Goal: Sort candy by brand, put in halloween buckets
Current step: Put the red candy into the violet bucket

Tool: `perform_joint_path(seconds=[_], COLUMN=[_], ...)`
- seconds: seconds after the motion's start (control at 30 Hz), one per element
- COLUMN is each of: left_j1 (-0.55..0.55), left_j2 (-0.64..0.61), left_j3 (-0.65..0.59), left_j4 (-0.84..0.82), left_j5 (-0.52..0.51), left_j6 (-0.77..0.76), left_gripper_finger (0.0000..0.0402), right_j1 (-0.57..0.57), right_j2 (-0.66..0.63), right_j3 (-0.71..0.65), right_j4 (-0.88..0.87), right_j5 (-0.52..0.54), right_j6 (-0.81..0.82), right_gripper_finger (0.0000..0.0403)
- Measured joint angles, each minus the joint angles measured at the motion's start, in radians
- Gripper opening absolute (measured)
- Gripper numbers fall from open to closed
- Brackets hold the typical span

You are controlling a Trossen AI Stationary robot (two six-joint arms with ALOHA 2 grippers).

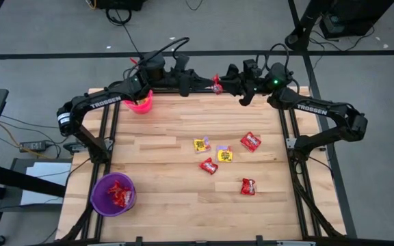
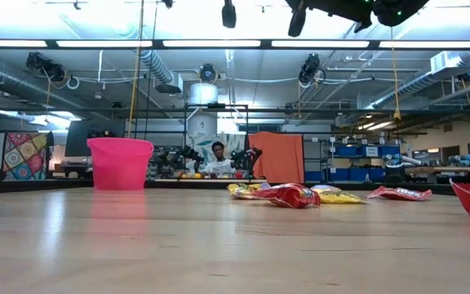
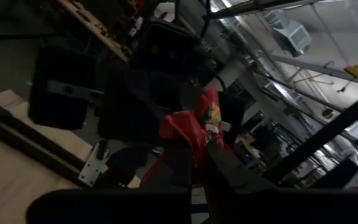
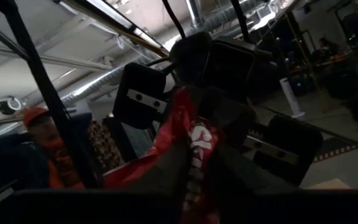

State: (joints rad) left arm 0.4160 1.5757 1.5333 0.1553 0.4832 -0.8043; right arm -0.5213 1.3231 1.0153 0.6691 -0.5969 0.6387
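Both arms are raised at the far edge of the worktop, and the left tool [image 1: 209, 85] and the right tool [image 1: 226, 83] meet nose to nose over one shiny red packet [image 1: 217, 85], which hangs in the air between them. From each wrist you can see the same thing: dark fingers on crinkled red film, the left fingers [image 3: 182, 165] pinching one end and the right fingers [image 4: 173, 174] at the other, with hardly any gap left in the left tool. It looks like a hand-over, though I could not say which side is giving. A packet like this is plainly light, thin and limp; it folds and puckers where it is squeezed, and the glossy wrap looks slippery, so I would take it by a flat sealed edge, not by the lumpy middle. The pink bucket [image 1: 139, 103] stands just under the left arm, near its tool; the purple bucket [image 1: 113, 193], already holding red packets, sits well away toward the near left corner. The other sweets, red packets [image 1: 250, 141] and yellow ones [image 1: 202, 145], lie loose on the boards, well below both tools
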Motion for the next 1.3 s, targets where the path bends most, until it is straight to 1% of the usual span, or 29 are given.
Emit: perform_joint_path(seconds=[0.2,0.37,0.6,0.77,0.83,0.93,1.07,1.17,1.23,1.3], left_j1=[-0.001,-0.001,0.0,0.0,0.004,0.016,0.037,0.036,0.015,-0.023], left_j2=[0.002,0.003,0.002,0.002,-0.007,-0.041,-0.134,-0.237,-0.304,-0.37], left_j3=[0.0,0.0,0.0,0.0,0.0,0.0,0.0,0.001,0.001,0.001], left_j4=[0.018,0.028,0.043,0.03,-0.002,-0.119,-0.402,-0.658,-0.821,-0.961], left_j5=[0.026,0.055,0.067,0.088,0.093,0.084,-0.044,-0.199,-0.309,-0.424], left_j6=[-0.013,-0.019,-0.019,-0.019,-0.01,0.063,0.205,0.298,0.32,0.302], left_gripper_finger=[0.0016,0.0015,0.0014,0.0014,0.0013,0.0013,0.0013,0.0013,0.0013,0.0013], right_j1=[0.0,-0.019,-0.102,-0.178,-0.21,-0.261,-0.322,-0.346,-0.352,-0.352], right_j2=[0.001,0.001,-0.009,-0.018,-0.019,-0.019,-0.026,-0.043,-0.058,-0.071], right_j3=[0.0,0.0,-0.001,-0.001,-0.001,-0.001,-0.001,-0.001,-0.001,-0.001], right_j4=[0.001,0.003,0.005,0.007,0.007,0.004,-0.025,-0.095,-0.161,-0.227], right_j5=[-0.03,-0.082,-0.23,-0.275,-0.302,-0.338,-0.351,-0.347,-0.334,-0.308], right_j6=[0.024,0.04,0.05,0.071,0.074,0.076,0.114,0.102,0.072,0.039], right_gripper_finger=[0.0139,0.0162,0.0169,0.017,0.017,0.0168,0.0168,0.0168,0.0168,0.0168])
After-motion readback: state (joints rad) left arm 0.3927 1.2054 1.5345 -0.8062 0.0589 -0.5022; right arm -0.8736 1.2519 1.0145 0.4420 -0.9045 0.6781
